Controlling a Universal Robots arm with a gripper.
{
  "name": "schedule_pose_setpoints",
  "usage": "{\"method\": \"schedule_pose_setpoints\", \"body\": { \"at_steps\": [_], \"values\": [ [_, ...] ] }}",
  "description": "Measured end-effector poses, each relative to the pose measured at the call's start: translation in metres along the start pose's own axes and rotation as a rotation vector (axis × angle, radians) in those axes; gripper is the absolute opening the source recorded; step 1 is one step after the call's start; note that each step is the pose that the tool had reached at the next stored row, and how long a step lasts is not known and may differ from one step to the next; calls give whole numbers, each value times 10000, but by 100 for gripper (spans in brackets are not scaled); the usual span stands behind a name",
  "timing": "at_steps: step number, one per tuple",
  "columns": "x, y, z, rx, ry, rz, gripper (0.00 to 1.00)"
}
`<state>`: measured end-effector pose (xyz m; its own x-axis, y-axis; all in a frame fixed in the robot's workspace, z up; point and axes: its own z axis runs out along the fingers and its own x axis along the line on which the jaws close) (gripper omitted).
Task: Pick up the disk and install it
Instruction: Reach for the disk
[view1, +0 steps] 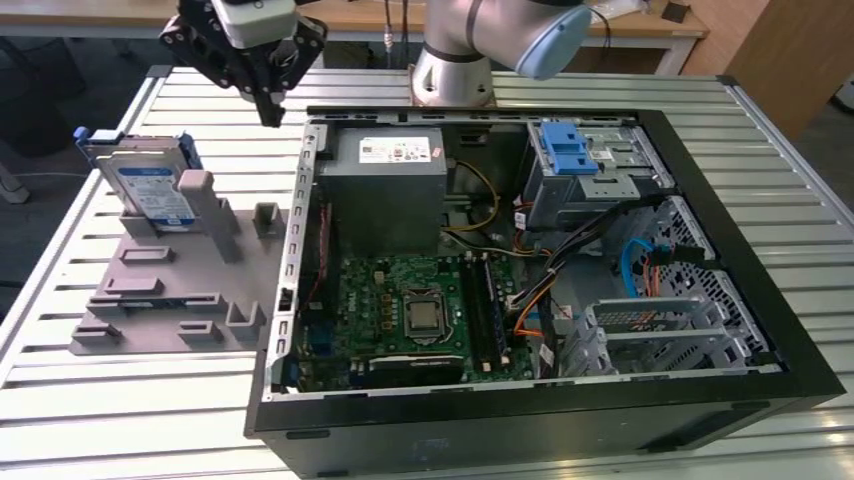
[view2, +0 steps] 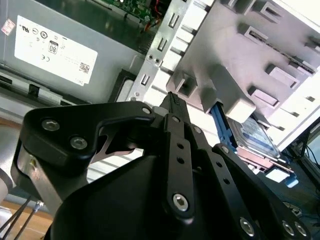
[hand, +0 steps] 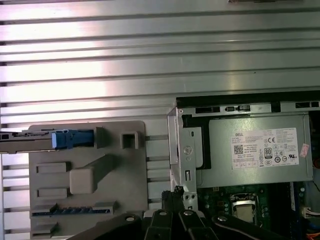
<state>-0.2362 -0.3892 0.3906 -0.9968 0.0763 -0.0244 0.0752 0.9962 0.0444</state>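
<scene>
Nothing is picked up yet. The black gripper (view1: 271, 112) is seen pinched together and empty, near the open black computer case (view1: 534, 425). The flat silver disk in blue rails (view1: 147, 188) is stood upright in the grey plastic holder (view1: 160, 290), at the exterior view's left; nothing is installed.

The silver disk (view1: 144, 185) has a white-and-blue label and blue rails; its holder (view1: 200, 272) is grey.

silver arm (view1: 451, 60) with pale blue joint cap (view1: 550, 40); black, screw-studded pincer (view1: 271, 108).
</scene>
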Motion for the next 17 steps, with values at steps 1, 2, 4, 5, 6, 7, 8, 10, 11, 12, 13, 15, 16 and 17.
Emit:
{"method": "schedule_pose_setpoints", "body": {
  "at_steps": [1,2,4,5,6,7,8,10,11,12,13,15,16,17],
  "values": [
    [19,5,1,0,1,0,11],
    [40,10,2,0,1,-1,11],
    [78,23,5,0,3,-2,11],
    [97,29,6,0,6,-1,11],
    [117,36,8,0,9,0,11],
    [135,43,10,0,16,1,11],
    [152,50,11,3,26,2,11],
    [186,64,17,4,44,1,11],
    [202,71,20,5,58,2,11],
    [217,80,25,7,83,3,11],
    [229,90,30,11,132,5,11],
    [256,109,41,19,245,11,11],
    [272,116,49,20,285,14,11],
    [293,121,56,21,309,15,11]
  ]
}}
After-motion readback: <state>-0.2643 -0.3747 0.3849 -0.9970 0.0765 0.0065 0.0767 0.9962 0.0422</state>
